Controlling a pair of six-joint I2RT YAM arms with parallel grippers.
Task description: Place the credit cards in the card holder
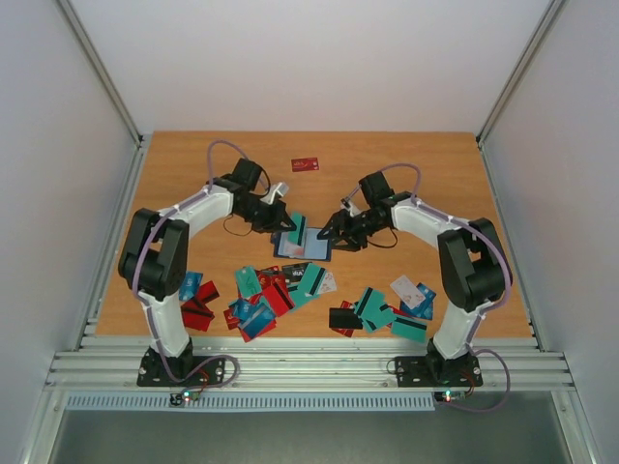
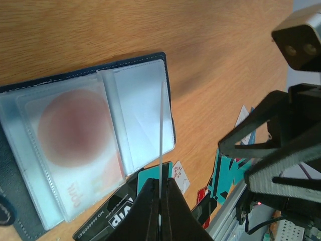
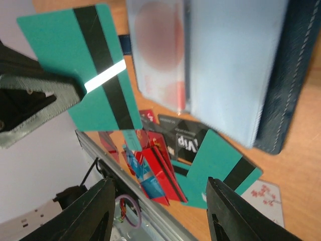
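Observation:
The card holder lies open at the table's middle, its clear grey-blue pockets up; one pocket holds a card with a red disc. My left gripper is shut on a teal credit card with a black stripe and holds it upright over the holder's left part. In the left wrist view the card is edge-on above a pocket. In the right wrist view the same card hangs beside the holder. My right gripper is open and empty at the holder's right edge.
Loose teal, red, blue, white and black cards lie in heaps in front of the holder, with more at the right and the left. One red card lies alone at the back. The metal rail borders the near edge.

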